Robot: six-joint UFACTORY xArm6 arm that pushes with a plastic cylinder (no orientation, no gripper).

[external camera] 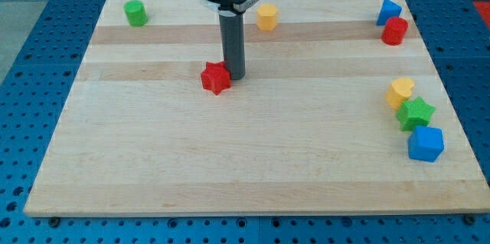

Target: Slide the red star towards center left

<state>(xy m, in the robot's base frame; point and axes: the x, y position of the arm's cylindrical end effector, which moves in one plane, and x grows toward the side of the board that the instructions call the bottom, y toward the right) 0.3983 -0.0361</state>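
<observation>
The red star [216, 78] lies on the wooden board [230, 160], a little left of the view's middle and in its upper half. My tip [233, 75] stands right beside the star, touching or nearly touching its right side. The dark rod rises straight up from there to the arm's mount at the view's top edge.
A green cylinder [136, 13] sits at the top left. A yellow hexagonal block [266, 16] sits at top centre. A blue block [388, 11] and a red cylinder [394, 30] sit at top right. A yellow block [400, 92], a green star [416, 112] and a blue cube [426, 144] cluster at the right edge.
</observation>
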